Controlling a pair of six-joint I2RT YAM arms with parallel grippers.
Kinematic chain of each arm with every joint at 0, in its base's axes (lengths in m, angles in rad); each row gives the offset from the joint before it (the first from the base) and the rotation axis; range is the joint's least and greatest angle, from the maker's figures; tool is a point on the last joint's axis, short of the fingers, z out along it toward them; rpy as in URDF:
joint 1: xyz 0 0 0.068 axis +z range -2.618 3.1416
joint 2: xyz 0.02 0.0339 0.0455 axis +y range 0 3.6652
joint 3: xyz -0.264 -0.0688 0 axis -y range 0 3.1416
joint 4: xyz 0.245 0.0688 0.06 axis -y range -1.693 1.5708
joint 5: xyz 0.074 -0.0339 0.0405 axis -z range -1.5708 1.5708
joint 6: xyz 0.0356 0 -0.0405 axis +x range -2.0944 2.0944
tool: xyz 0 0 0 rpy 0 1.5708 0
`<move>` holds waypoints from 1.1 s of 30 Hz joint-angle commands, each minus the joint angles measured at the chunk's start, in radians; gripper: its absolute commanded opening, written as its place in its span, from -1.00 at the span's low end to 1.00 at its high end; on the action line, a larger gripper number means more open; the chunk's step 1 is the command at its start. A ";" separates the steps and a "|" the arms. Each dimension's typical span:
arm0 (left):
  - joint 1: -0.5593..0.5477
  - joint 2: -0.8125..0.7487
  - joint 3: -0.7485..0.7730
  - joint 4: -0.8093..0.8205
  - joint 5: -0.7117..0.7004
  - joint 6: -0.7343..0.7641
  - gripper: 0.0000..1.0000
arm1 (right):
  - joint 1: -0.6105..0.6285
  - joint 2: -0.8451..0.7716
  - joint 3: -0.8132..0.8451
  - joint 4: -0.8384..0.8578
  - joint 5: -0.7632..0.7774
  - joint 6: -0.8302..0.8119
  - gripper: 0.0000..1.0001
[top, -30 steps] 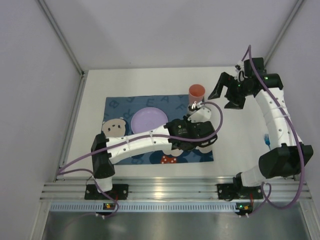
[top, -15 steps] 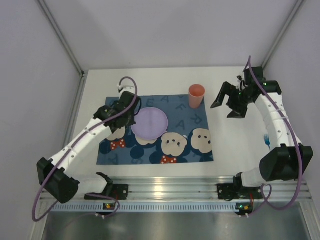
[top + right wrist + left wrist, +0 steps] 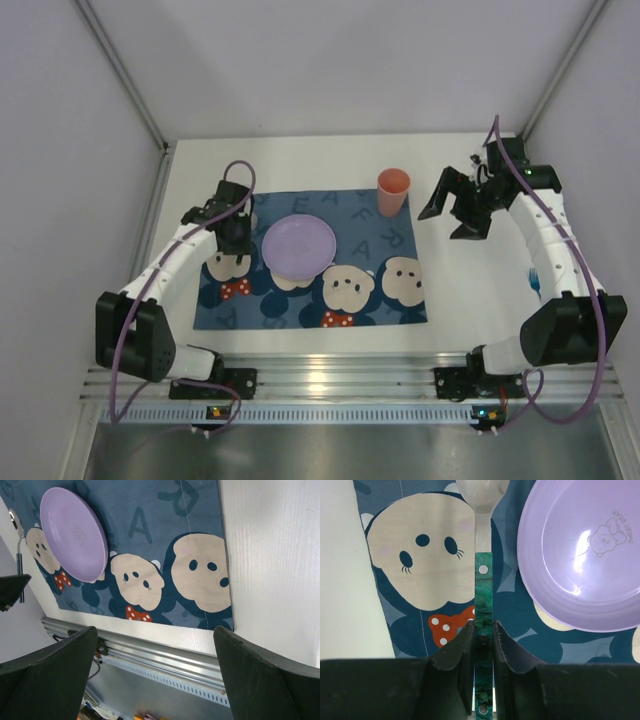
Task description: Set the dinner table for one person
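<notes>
My left gripper (image 3: 483,627) is pinched narrow on a spoon's (image 3: 483,575) green handle, over the mat (image 3: 510,605), just left of the purple plate (image 3: 580,555). The mat lies on the white table (image 3: 470,290), with a cup (image 3: 393,192) at its far right corner. My right gripper (image 3: 450,218) hangs wide and empty above bare table, right of the cup.

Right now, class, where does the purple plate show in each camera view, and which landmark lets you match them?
Top external: the purple plate lies left of centre, on the mat.
Left wrist: the plate fills the upper right, cut by the edge.
Right wrist: the plate sits upper left.
Shared landmark: the blue mouse-face mat beneath it.
</notes>
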 commanded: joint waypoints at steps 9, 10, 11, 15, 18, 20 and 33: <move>0.015 0.140 -0.068 0.071 -0.007 -0.007 -1.00 | 0.030 -0.024 -0.006 0.030 -0.032 -0.006 0.99; 0.016 0.148 -0.081 0.072 -0.009 -0.019 -1.00 | 0.033 -0.023 -0.005 0.027 -0.032 -0.006 1.00; 0.016 0.171 -0.084 0.066 -0.009 -0.027 -1.00 | 0.033 -0.018 -0.005 0.027 -0.032 -0.008 1.00; 0.016 0.217 -0.085 0.053 0.005 -0.064 -1.00 | 0.035 -0.010 -0.003 0.026 -0.028 -0.009 0.99; 0.016 0.225 -0.085 0.042 0.002 -0.073 -0.75 | 0.036 -0.007 -0.002 0.024 -0.015 -0.014 1.00; 0.016 0.225 -0.084 0.034 -0.011 -0.075 -0.53 | 0.035 -0.004 -0.005 0.023 0.003 -0.018 0.99; 0.016 0.220 0.082 -0.141 -0.072 -0.118 0.34 | -0.017 -0.027 -0.135 0.064 0.247 -0.048 1.00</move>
